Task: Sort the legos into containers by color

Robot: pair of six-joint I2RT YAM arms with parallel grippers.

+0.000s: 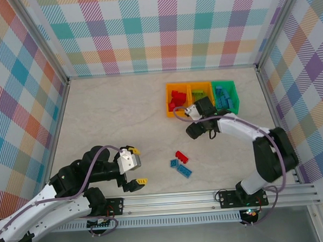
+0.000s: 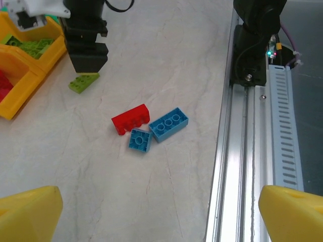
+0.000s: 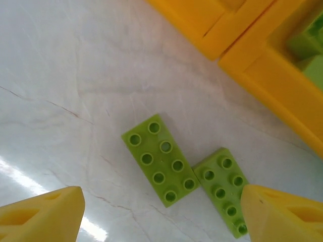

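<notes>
Two lime green legos point(image 3: 159, 159) point(image 3: 222, 189) lie studs up on the table, side by side, just in front of the orange containers point(image 3: 262, 65). My right gripper point(image 3: 161, 217) hovers over them, open, its right fingertip point(image 3: 282, 212) covering one brick's end. From the left wrist view one green brick point(image 2: 84, 82) shows under the right gripper point(image 2: 86, 50). A red brick point(image 2: 130, 119) and two blue bricks point(image 2: 168, 124) point(image 2: 140, 139) lie together near the front. My left gripper point(image 1: 135, 165) is open and holds nothing.
The three containers stand in a row at the back right: orange with red bricks point(image 1: 169, 101), orange with green bricks point(image 1: 208, 87), green with blue bricks point(image 1: 235, 93). The metal rail point(image 2: 247, 166) runs along the near edge.
</notes>
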